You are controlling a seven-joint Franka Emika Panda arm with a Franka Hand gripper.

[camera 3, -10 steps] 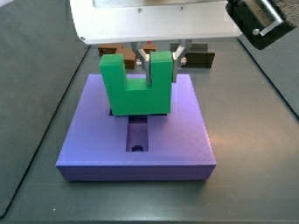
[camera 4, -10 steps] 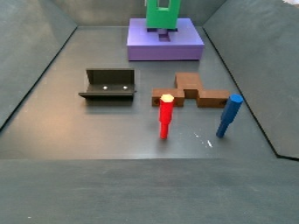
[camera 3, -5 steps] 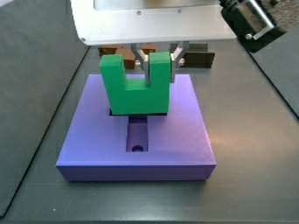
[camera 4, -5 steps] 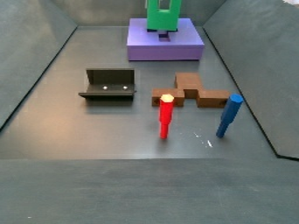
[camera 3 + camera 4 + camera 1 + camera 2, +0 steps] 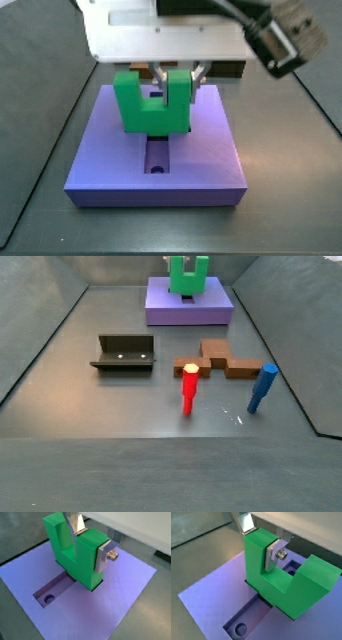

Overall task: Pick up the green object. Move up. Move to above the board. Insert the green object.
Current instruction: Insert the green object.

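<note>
The green object (image 5: 150, 105) stands upright with its base in the cross-shaped recess of the purple-blue board (image 5: 156, 165). It also shows in a side view (image 5: 186, 274) on the board (image 5: 189, 308) at the far end. My gripper (image 5: 178, 74) is above the board, shut on one prong. In both wrist views the silver fingers (image 5: 105, 557) (image 5: 271, 555) press the prong's two sides. The gripper (image 5: 90, 539) (image 5: 259, 539) holds the green object (image 5: 73, 557) (image 5: 288, 587) over the board (image 5: 123, 597) (image 5: 208, 599). An open recess arm with a round hole (image 5: 48, 599) lies beside it.
The dark fixture (image 5: 123, 353) stands mid-floor. A brown cross-shaped piece (image 5: 221, 359) lies beside it. A red peg (image 5: 190, 389) and a blue peg (image 5: 262, 388) stand upright nearer the front. Sloped grey walls bound the floor.
My gripper and the green object have moved down a little. The object's base now sits lower in the board's recess.
</note>
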